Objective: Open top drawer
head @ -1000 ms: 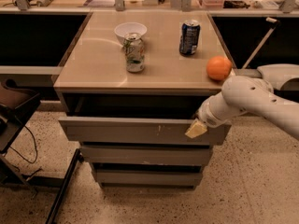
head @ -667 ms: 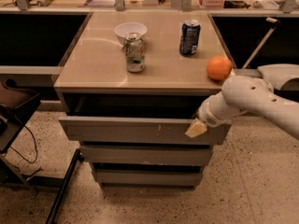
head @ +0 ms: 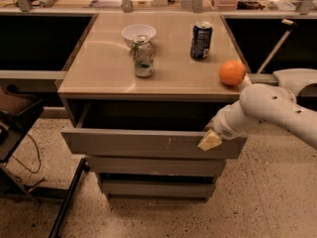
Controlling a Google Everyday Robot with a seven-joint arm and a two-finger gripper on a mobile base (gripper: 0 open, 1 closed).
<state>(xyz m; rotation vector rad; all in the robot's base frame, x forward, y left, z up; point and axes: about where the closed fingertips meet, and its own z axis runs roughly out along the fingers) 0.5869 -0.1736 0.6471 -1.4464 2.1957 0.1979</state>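
Observation:
The top drawer (head: 143, 143) is the widest grey handleless front, with whitish scuffs right of centre. It stands pulled out from the cabinet, with a dark gap showing behind its upper edge. Two narrower grey drawer fronts (head: 156, 166) sit below it. My gripper (head: 210, 140) is at the right end of the top drawer's upper edge, its cream fingertip lying over the front. The white arm comes in from the right.
On the beige cabinet top (head: 99, 68) stand a white bowl (head: 138, 32), a silver-green can (head: 142, 56), a blue can (head: 201, 40) and an orange (head: 232, 73) near the right edge. A dark chair frame (head: 20, 133) stands at the left. Speckled floor lies in front.

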